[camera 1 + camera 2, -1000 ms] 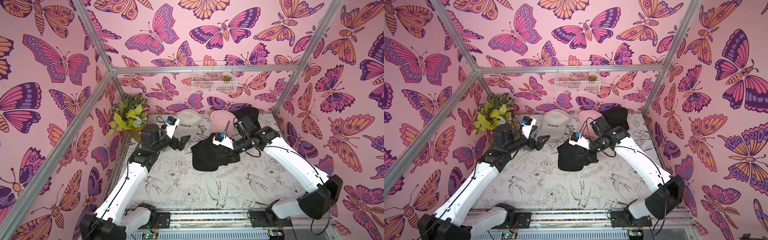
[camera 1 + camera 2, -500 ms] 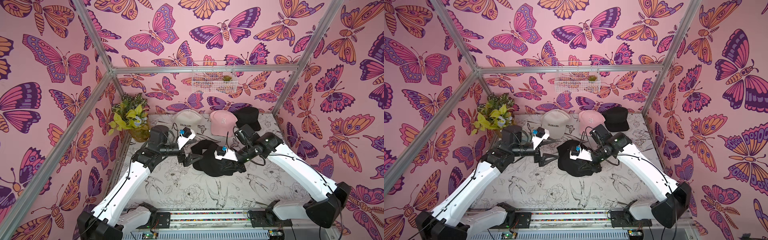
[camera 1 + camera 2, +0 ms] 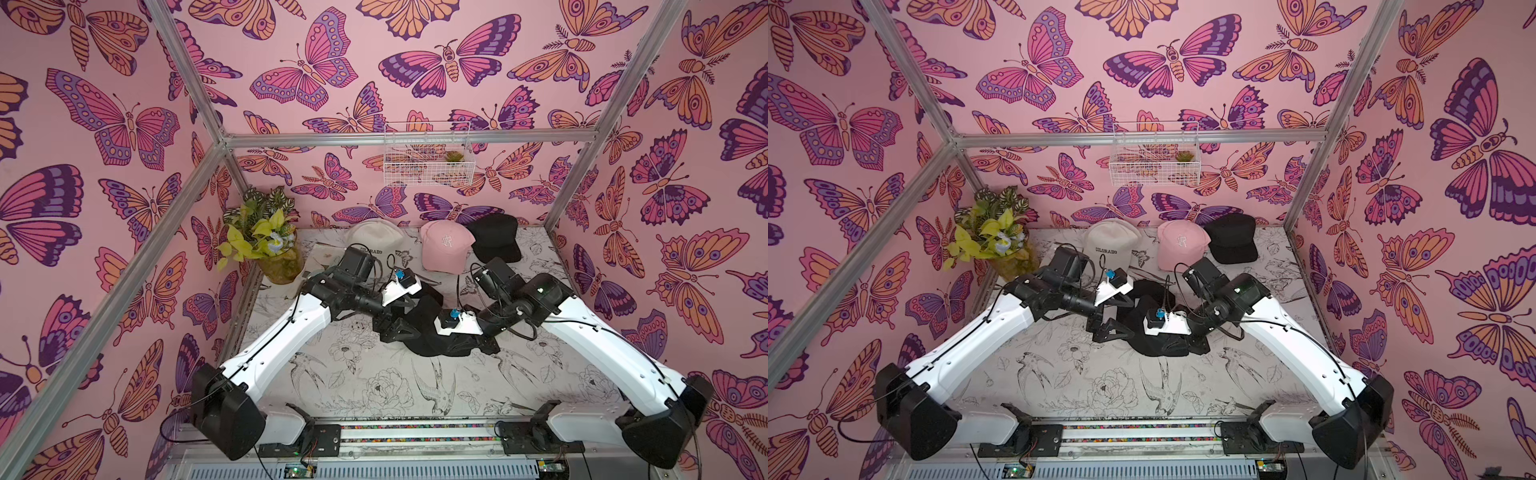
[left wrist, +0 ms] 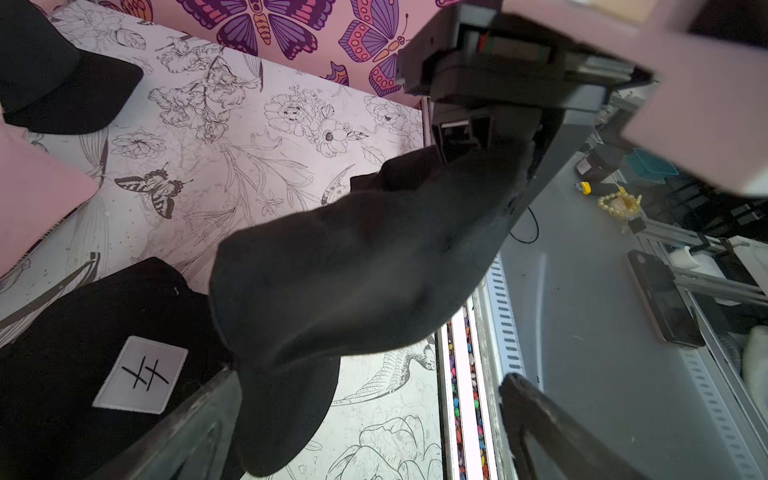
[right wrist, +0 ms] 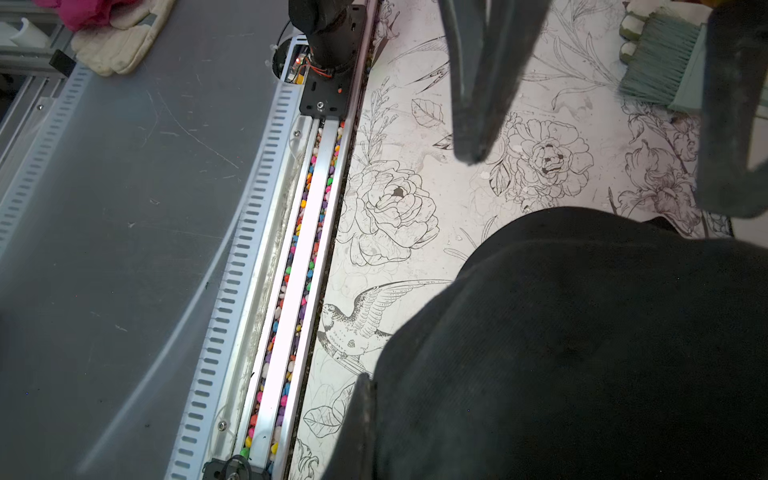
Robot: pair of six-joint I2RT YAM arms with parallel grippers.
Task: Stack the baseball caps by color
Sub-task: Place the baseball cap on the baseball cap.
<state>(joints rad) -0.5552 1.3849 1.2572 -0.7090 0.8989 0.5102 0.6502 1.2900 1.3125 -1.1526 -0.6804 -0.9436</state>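
R gripper (image 4: 469,141): jaws fully closed, pinching the edge of a black cap (image 4: 353,282) that hangs limp below them. L gripper (image 4: 372,376): jaws spread wide, holding nothing, just beside that cap's crown. Under both lies a second black cap (image 4: 75,324) w/ a white square patch, on the table (image 3: 374,386). Well beyond the jaws are a cream cap (image 3: 374,237), pink cap (image 3: 444,245) and third black cap (image 3: 494,241). Likely step: stacking black on black. Next move probably needs the crown lined up over the patched one before release.

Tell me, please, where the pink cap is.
The pink cap sits at the back in both top views, between the cream cap and a black cap.
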